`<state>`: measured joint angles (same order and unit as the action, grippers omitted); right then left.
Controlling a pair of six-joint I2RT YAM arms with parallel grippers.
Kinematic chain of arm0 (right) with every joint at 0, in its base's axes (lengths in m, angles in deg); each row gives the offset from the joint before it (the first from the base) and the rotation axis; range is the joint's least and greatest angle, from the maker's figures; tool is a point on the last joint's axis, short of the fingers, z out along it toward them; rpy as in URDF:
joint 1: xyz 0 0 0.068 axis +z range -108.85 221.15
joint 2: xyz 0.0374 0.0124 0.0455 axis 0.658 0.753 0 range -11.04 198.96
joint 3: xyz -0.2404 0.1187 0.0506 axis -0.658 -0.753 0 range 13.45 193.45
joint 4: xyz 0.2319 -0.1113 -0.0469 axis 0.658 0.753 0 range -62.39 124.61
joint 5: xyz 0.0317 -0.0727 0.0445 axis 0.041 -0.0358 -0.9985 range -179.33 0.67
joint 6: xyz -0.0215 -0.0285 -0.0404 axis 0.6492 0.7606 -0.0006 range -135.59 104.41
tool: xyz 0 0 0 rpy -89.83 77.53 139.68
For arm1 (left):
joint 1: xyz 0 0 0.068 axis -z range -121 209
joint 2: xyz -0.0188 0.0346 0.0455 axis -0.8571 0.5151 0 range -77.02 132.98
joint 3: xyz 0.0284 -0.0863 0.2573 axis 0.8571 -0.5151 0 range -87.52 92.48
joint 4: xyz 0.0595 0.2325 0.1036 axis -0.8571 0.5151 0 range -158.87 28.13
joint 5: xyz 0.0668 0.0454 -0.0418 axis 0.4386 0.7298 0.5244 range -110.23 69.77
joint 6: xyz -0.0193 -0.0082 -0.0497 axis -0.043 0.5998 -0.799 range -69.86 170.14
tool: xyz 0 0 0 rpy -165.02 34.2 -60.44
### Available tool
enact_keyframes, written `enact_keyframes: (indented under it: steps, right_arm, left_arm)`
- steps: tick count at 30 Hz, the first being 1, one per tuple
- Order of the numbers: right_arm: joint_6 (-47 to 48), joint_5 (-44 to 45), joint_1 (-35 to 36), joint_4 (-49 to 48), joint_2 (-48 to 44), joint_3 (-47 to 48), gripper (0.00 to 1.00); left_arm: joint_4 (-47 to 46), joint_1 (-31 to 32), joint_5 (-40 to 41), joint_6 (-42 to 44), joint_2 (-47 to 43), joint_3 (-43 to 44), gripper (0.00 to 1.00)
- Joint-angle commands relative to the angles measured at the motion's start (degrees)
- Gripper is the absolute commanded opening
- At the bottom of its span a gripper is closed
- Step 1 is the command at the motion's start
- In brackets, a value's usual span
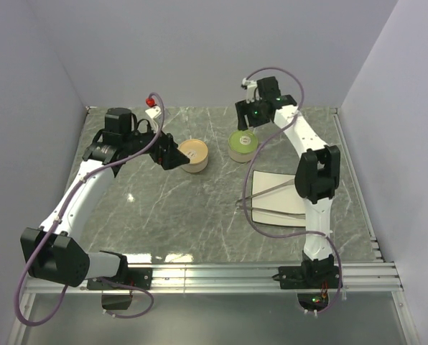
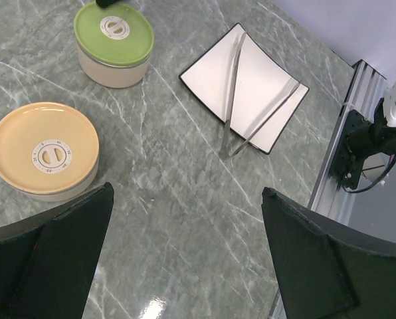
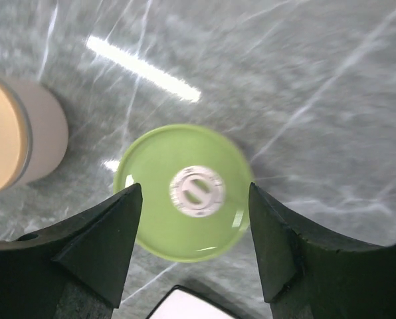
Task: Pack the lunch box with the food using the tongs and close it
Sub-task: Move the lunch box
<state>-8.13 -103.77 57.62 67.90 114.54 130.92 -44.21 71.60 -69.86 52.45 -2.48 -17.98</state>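
Both left fingers point(image 2: 52, 259) and right fingers point(image 3: 92, 246) spread, empty, slim silver V-shaped tongs point(image 2: 233, 86) on white square plate point(image 2: 263, 72)

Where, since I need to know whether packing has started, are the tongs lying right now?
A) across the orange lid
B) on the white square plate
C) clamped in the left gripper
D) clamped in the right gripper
B: the left wrist view shows the tongs lying flat on the white square plate, with nothing gripping them.
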Motion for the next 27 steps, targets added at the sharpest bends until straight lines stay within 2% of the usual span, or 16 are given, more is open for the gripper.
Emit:
enact_keyframes:
  steps: [1,7,14,18,23,27]
  right_arm:
    - [-1.8,-1.7,-4.1,1.8,-0.7,4.3,0.72]
    - [-2.5,-6.5,-7.0,3.6,3.4,7.2,0.66]
    - [-2.5,-9.6,-7.9,2.8,4.6,5.9,0.66]
    - [-3.5,-11.6,-7.9,2.1,5.3,5.8,0.66]
    - [-5.3,-13.7,-8.1,2.2,7.3,6.0,0.66]
    - [-6.0,-14.4,-8.2,2.4,8.4,5.8,0.66]
  left_arm:
    - [-1.4,-0.4,-0.1,0.0,-2.0,0.1,0.99]
    - [-1.0,-0.7,0.2,0.2,-0.4,0.5,1.0]
    - [0.4,-2.2,11.1,-1.9,6.2,3.9,0.99]
    - [-0.8,-3.4,15.2,-5.0,14.1,8.2,0.99]
    - [-2.1,-5.0,13.9,-6.7,23.4,14.7,0.95]
    - [-0.8,-5.4,9.5,-7.5,32.7,19.9,0.89]
